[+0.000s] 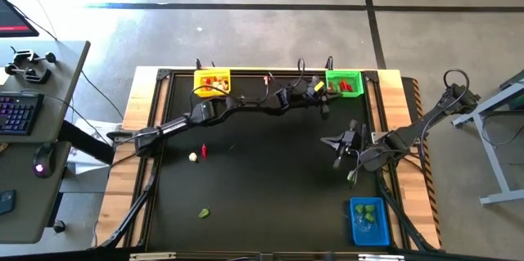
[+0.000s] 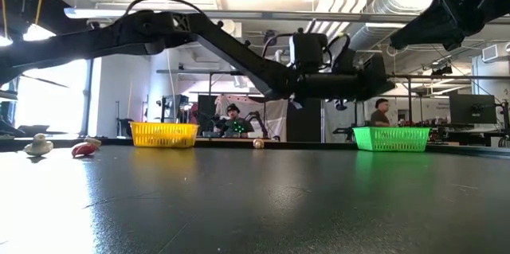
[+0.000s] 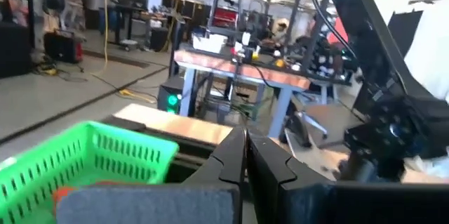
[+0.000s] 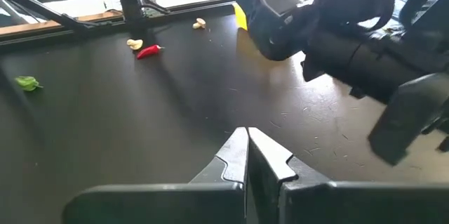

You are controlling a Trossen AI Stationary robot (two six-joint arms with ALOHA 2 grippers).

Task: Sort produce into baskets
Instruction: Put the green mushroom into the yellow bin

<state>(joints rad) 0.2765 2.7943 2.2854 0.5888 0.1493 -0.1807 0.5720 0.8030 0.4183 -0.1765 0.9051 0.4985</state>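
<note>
In the overhead picture a red chilli [image 1: 204, 151], cream bulb [image 1: 193, 157] and green chunk [image 1: 203, 213] lay unsorted lower left, the left gripper [image 1: 324, 107] hovered closed and empty beside the top-centre-right green basket [image 1: 343, 82], likely after dropping produce, and the right gripper [image 1: 337, 140], also closed, waited right of centre.

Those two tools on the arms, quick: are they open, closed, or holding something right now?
Left tool: closed, empty, beside the green basket.
Right tool: closed, empty, over bare table.
</note>
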